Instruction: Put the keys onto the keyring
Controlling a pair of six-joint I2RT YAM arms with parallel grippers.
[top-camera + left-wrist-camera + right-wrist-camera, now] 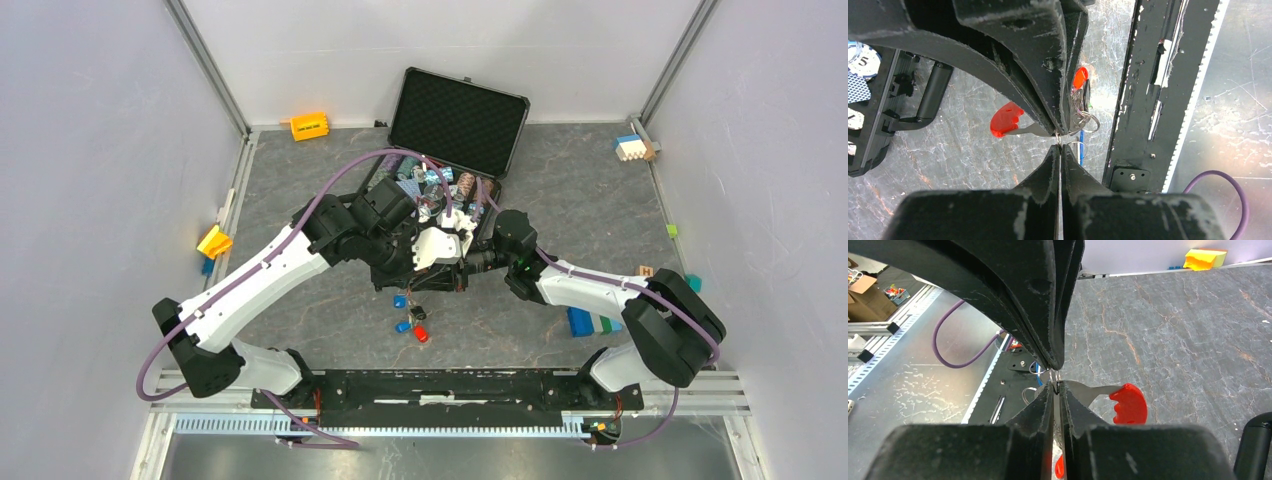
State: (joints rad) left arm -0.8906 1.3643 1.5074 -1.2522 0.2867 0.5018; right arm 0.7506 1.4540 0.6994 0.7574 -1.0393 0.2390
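My two grippers meet tip to tip above the middle of the table. The left gripper (1060, 146) (432, 272) is shut on the thin wire of the keyring (1088, 121). Opposite it, the right gripper (1055, 385) (453, 272) is shut on the wire too, and a red-capped key (1128, 403) (1005, 120) sticks out sideways. Two blue-capped keys (399, 300) (403, 326) and a small red piece (421, 335) (1079, 77) hang from the keyring just below. Whether that red piece is the fob I cannot tell.
An open black case (455, 120) holding poker chips and cards stands right behind the grippers. Around the edges lie an orange block (309, 126), a yellow block (214, 242) and blue blocks (585, 322). The black base rail (440, 385) runs along the near edge.
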